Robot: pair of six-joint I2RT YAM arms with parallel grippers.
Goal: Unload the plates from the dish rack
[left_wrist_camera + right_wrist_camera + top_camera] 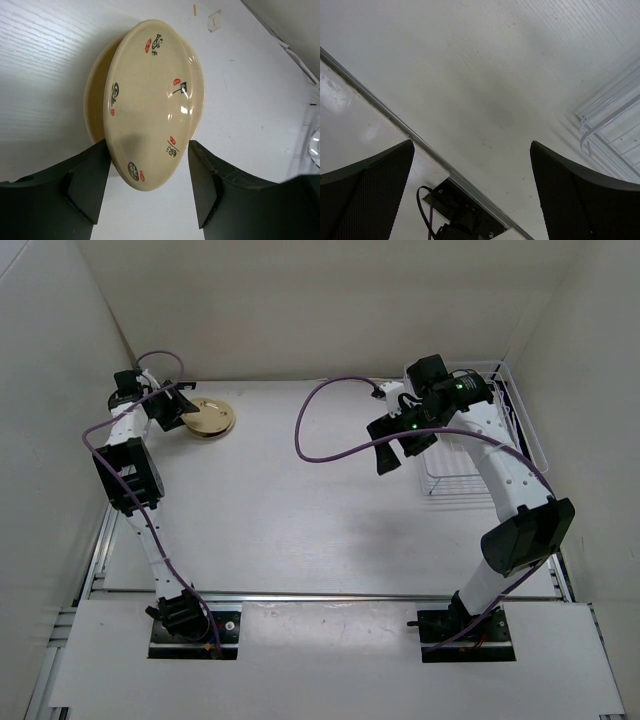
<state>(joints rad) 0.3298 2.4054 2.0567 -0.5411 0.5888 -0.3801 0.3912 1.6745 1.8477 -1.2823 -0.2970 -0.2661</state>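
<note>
Two plates lie stacked at the table's far left. The upper plate is cream with dark characters and red stamps, and it rests tilted on a tan plate. My left gripper is open around the upper plate's near edge, and there is a clear gap at the right finger. Seen from above, the left gripper sits just left of the stack. The white wire dish rack stands at the far right, partly hidden by my right arm. My right gripper hovers open and holds nothing, left of the rack.
A corner of the rack shows at the right of the right wrist view, and the arm's base mount shows below. White walls enclose the table on the left, back and right. A purple cable loops over the middle of the table.
</note>
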